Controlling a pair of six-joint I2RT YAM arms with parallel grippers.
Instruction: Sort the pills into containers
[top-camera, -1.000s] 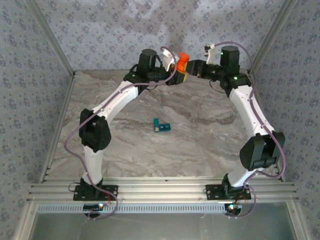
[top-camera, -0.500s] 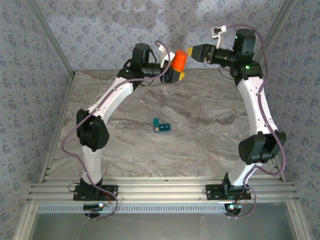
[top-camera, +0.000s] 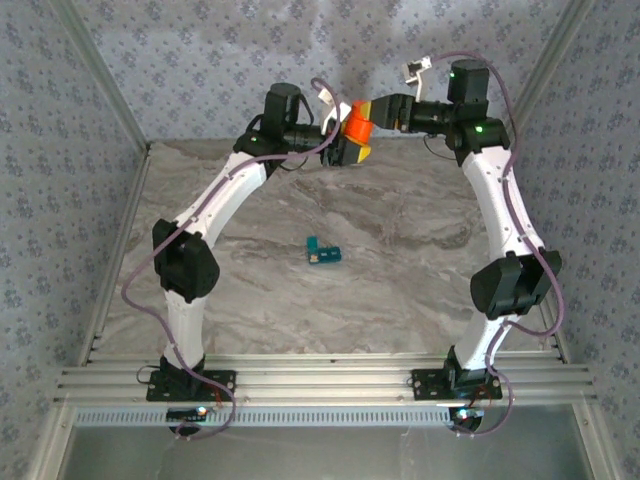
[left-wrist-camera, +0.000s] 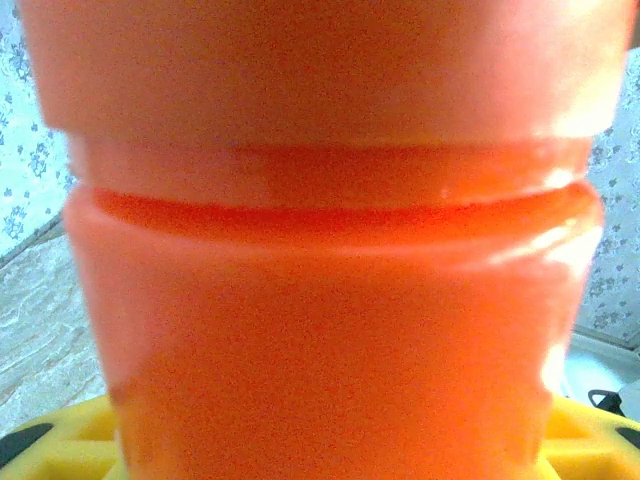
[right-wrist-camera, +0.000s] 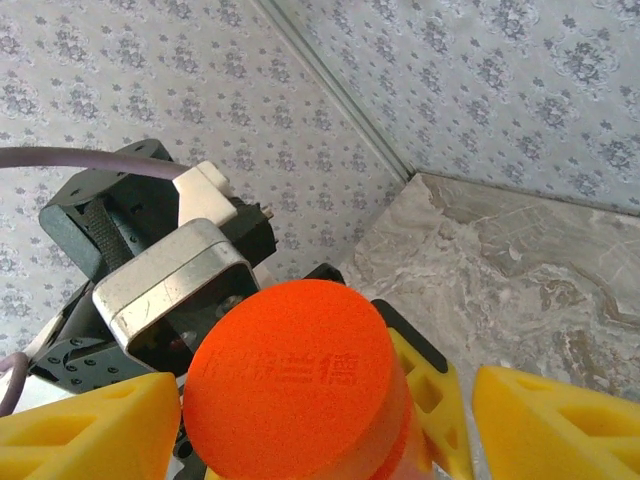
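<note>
Left end effector (top-camera: 356, 138) is gripping glossy orange bottle (left-wrist-camera: 330, 320), base cut off; right end effector (right-wrist-camera: 325, 430) is hanging released around round cap (right-wrist-camera: 290, 385).

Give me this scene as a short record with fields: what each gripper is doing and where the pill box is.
left gripper: shut on the orange bottle, raised over the far table
right gripper: open, fingers flanking the bottle's cap
teal pill box: on the table's middle, apart from both arms
</note>
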